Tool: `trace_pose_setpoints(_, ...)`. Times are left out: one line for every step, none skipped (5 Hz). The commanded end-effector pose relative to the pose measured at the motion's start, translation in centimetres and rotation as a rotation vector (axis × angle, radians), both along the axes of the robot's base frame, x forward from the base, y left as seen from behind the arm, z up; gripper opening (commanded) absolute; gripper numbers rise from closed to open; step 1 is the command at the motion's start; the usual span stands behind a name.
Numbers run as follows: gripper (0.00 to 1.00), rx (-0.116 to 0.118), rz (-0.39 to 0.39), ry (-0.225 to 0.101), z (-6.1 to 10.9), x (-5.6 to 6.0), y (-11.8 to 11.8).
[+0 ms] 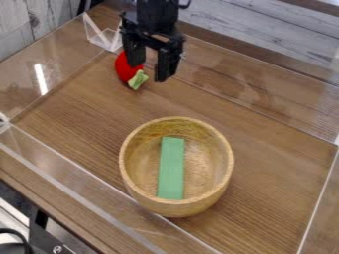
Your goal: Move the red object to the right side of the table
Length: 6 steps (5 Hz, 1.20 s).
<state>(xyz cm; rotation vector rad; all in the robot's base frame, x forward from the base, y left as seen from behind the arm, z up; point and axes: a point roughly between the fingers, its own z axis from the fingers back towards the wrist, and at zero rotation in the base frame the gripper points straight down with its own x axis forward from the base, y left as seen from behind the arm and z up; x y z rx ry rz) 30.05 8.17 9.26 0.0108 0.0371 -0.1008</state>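
Note:
The red object (125, 67), a small rounded toy fruit with a green leafy end, lies on the brown wood-grain table (79, 119) at the back left. My black gripper (149, 66) hangs pointing down right over it, open, with one finger (133, 60) in front of the fruit and the other just right of it. Part of the fruit is hidden behind the fingers. Whether a finger touches the fruit I cannot tell.
A round light wooden bowl (176, 165) sits in the front middle, with a flat green rectangular block (172, 167) lying inside. Low clear acrylic walls (40, 169) edge the table. A clear folded stand (99, 33) is at the back left corner.

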Motion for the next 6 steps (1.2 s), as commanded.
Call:
trace_pose_setpoints(1.00, 0.018, 0.003, -0.086, 2.1, 1.0, 1.7)
trace_pose_setpoints(1.00, 0.013, -0.034, -0.103, 2.0, 1.6, 1.9)
trace_pose_setpoints(1.00, 0.011, -0.067, -0.114, 1.6, 2.1, 1.8)
trace_pose_setpoints(1.00, 0.011, -0.057, -0.121, 2.0, 2.5, 2.2)
trace_pose_setpoints(1.00, 0.015, -0.041, -0.125, 2.2, 2.9, 2.8)
trace_pose_setpoints(1.00, 0.019, -0.005, -0.125, 1.3, 3.1, 4.1)
